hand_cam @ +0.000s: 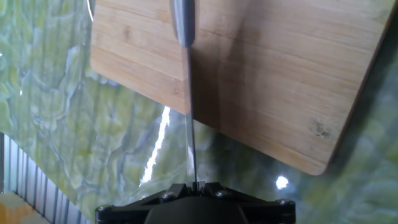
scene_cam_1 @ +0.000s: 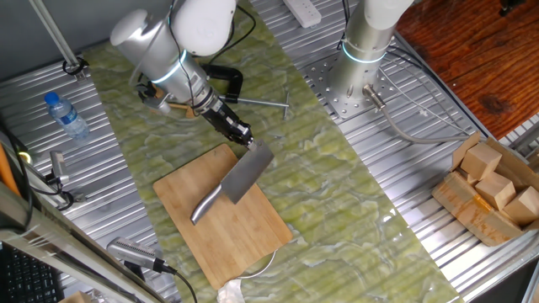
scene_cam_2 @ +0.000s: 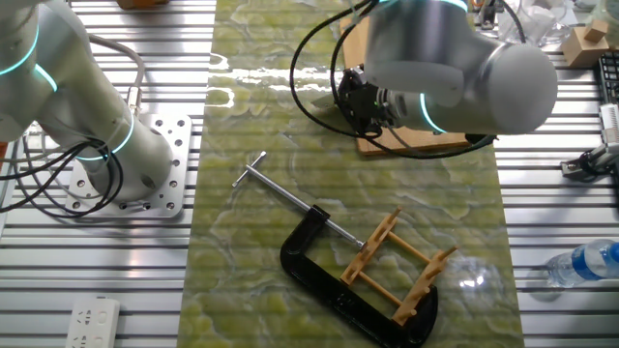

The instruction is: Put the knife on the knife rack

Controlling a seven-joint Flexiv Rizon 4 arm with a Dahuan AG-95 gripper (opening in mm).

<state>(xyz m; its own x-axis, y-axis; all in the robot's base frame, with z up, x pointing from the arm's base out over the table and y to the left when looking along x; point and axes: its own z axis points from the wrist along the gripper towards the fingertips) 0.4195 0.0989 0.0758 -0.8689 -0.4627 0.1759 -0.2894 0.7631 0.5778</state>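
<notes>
The gripper (scene_cam_1: pixel 248 141) pinches the cleaver (scene_cam_1: pixel 240 178) by its blade's top edge, edge-on above the cutting board (scene_cam_1: pixel 227 220): the carry step. Next, I judge, it must travel to the knife rack (scene_cam_2: pixel 397 268) by the C-clamp (scene_cam_2: pixel 319 263) and lower the blade between pegs.

Counted on the worktop: mostly single things.

One knife (scene_cam_1: pixel 236 181), one cutting board (scene_cam_1: pixel 221 220), one knife rack (scene_cam_2: pixel 398 266), one black clamp (scene_cam_2: pixel 334 275), one water bottle (scene_cam_1: pixel 66 115), one green mat (scene_cam_1: pixel 337 168), one power strip (scene_cam_2: pixel 92 322). Two robot arms, one working (scene_cam_1: pixel 164 59) and one idle (scene_cam_1: pixel 370 34). One box of wooden blocks (scene_cam_1: pixel 493 189), three blocks showing.
</notes>
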